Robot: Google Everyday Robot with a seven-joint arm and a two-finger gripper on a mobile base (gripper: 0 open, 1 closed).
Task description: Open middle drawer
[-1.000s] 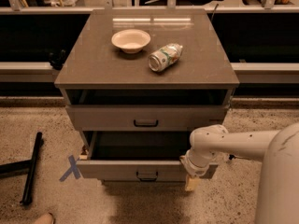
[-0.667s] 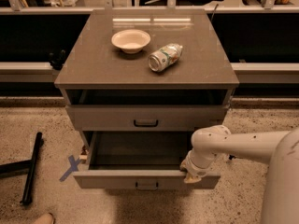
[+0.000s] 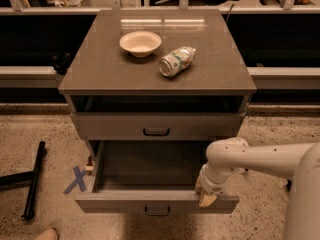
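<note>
middle drawer [image 3: 125, 203] open, gripper [image 3: 206, 198] at its front

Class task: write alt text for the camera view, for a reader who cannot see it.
The white robot arm's tool rests on the right front edge of the grey-brown cabinet's middle drawer, which stands pulled well out. On the cabinet top sit a cream round bowl and a green-and-white can lying on its side.

We see 1 bowl [image 3: 140, 43] near 1 toppled can [image 3: 176, 61] on the cabinet top [image 3: 100, 69]; the gripper [image 3: 206, 198] sits below, front right.
</note>
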